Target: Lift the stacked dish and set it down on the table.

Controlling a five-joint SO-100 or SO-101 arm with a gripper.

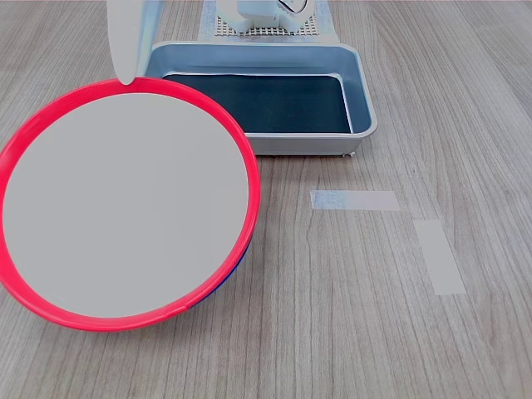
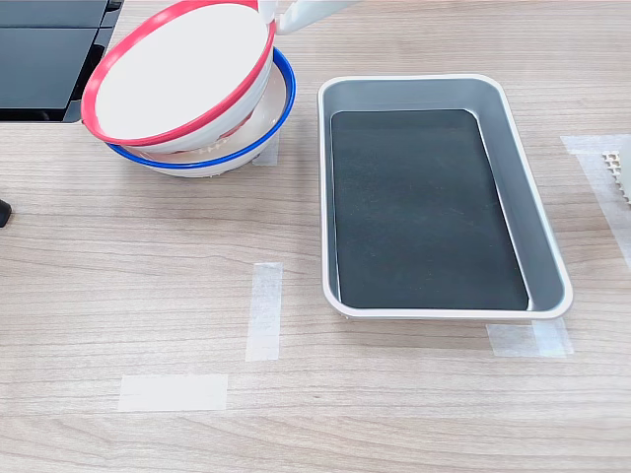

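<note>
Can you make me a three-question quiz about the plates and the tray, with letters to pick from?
1. Where is the red-rimmed plate?
A. in the tray
B. tilted on the blue-rimmed plate
C. flat on the table

2. How many plates are there?
A. one
B. two
C. four

3. What is in the grey tray?
A. a dark mat only
B. a plate
C. a cup

Answers: 1 B, its one side is raised in the second exterior view; 2 B, a red and a blue rim show; 3 A, only the dark mat lies inside.
</note>
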